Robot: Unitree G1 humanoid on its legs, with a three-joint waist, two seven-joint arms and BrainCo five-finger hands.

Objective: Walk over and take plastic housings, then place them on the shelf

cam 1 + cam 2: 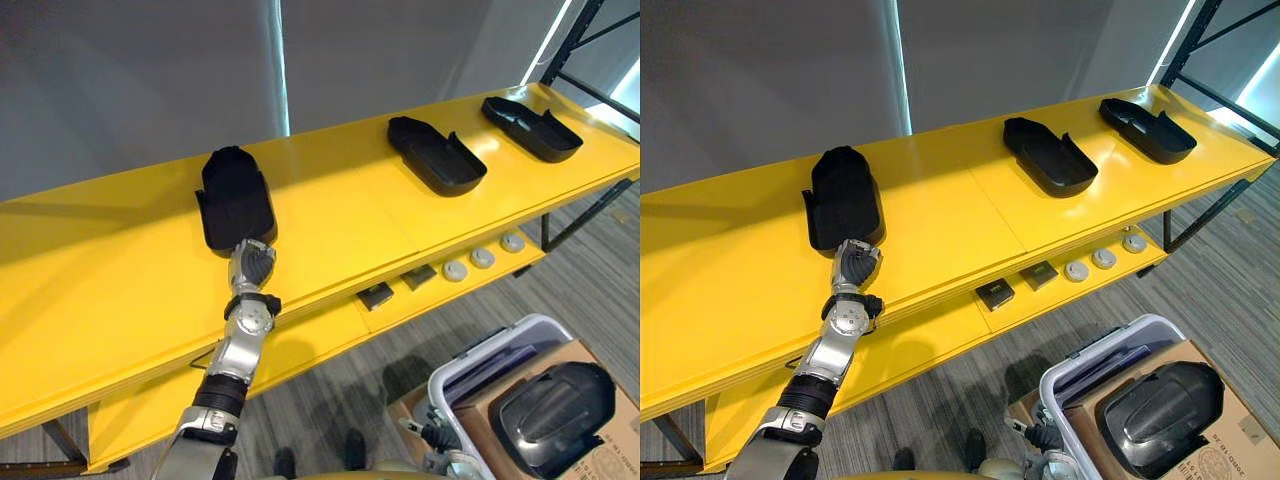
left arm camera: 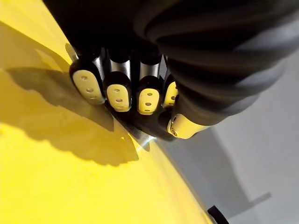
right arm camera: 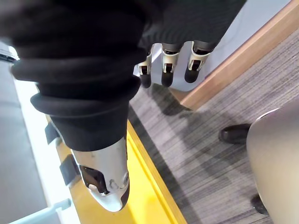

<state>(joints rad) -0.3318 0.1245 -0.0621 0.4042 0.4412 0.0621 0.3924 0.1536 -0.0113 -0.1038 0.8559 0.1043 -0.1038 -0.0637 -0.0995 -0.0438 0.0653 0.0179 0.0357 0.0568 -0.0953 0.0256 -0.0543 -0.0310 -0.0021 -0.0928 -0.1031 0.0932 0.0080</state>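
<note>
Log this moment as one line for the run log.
left hand: pinching near edge of left housing on top shelf | right hand: open, over floor | middle housing, right housing: on shelf

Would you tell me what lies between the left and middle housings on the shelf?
Nothing: the left eye view shows bare yellow shelf between left housing and middle housing.
</note>
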